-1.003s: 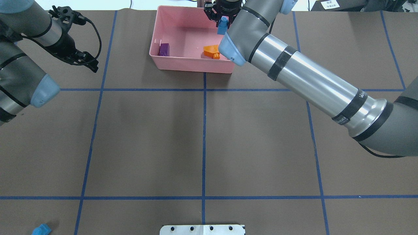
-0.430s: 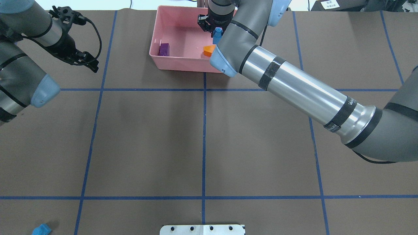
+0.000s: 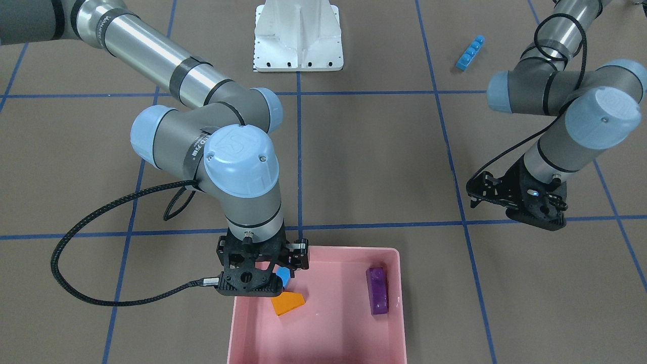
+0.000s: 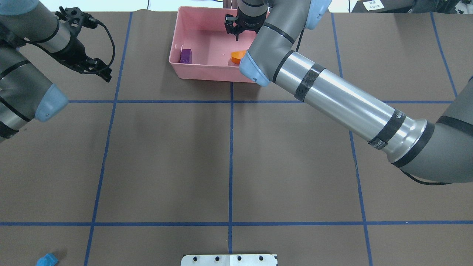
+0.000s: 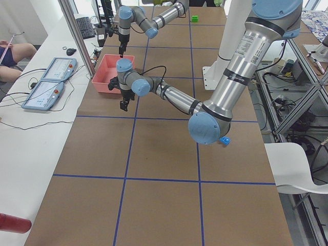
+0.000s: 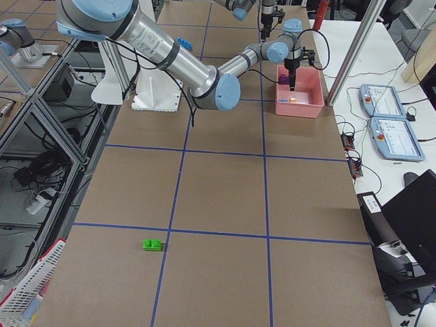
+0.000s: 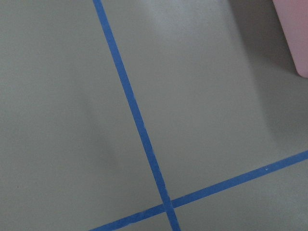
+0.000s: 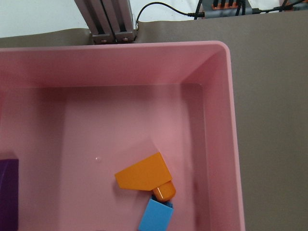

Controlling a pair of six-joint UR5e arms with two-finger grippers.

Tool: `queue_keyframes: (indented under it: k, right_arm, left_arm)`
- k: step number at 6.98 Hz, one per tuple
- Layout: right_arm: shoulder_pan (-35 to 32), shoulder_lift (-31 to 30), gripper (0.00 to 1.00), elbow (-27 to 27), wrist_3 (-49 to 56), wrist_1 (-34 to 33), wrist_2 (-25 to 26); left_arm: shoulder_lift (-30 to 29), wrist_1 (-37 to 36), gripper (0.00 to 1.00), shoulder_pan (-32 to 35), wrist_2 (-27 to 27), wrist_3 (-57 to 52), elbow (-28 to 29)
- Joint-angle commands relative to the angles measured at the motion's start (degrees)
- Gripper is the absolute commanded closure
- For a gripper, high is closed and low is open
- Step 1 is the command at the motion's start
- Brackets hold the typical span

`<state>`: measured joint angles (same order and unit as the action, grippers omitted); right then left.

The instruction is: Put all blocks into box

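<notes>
My right gripper (image 4: 237,34) hangs open and empty above the pink box (image 4: 207,72), near its right side. The small blue block (image 8: 156,217) lies on the box floor and touches the orange sloped block (image 8: 143,173); both also show in the front view, the blue block (image 3: 283,275) beside my gripper (image 3: 257,283) and the orange block (image 3: 288,303) in front of it. The purple block (image 4: 185,56) lies at the box's left side. The long blue bar (image 4: 47,260) lies at the near left table corner. The green block (image 6: 151,244) lies on the table far to my right. My left gripper (image 4: 101,71) is open and empty, left of the box.
The white robot base plate (image 4: 229,259) is at the near table edge. My right forearm (image 4: 332,96) crosses over the box's near right corner. Blue tape lines (image 4: 231,155) divide the brown table. Aluminium posts (image 8: 113,19) stand just behind the box.
My right gripper moved left and slightly down above the box, then let go of the small blue block, which now lies by the orange block. The left arm has not moved.
</notes>
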<state>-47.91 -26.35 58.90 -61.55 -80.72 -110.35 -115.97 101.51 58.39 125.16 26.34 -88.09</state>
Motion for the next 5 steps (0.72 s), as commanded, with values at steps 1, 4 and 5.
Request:
queue_keyframes:
  k: [1, 4, 5]
  right_arm:
    - [-0.8, -4.6, 0.01, 10.0, 0.3, -6.5, -1.5]
    - [-2.9, -18.0, 0.01, 30.3, 5.6, -14.3, -5.3]
    - [-3.1, -23.9, 0.01, 39.2, 8.0, -18.0, -5.3]
  left_arm:
    - [5.5, 0.0, 0.0, 0.1, -0.1, -0.1, -4.0]
    - [21.5, 0.3, 0.0, -0.5, -0.5, -0.7, -17.1]
    - [24.9, 0.6, 0.0, -2.5, -0.5, -0.8, -21.2]
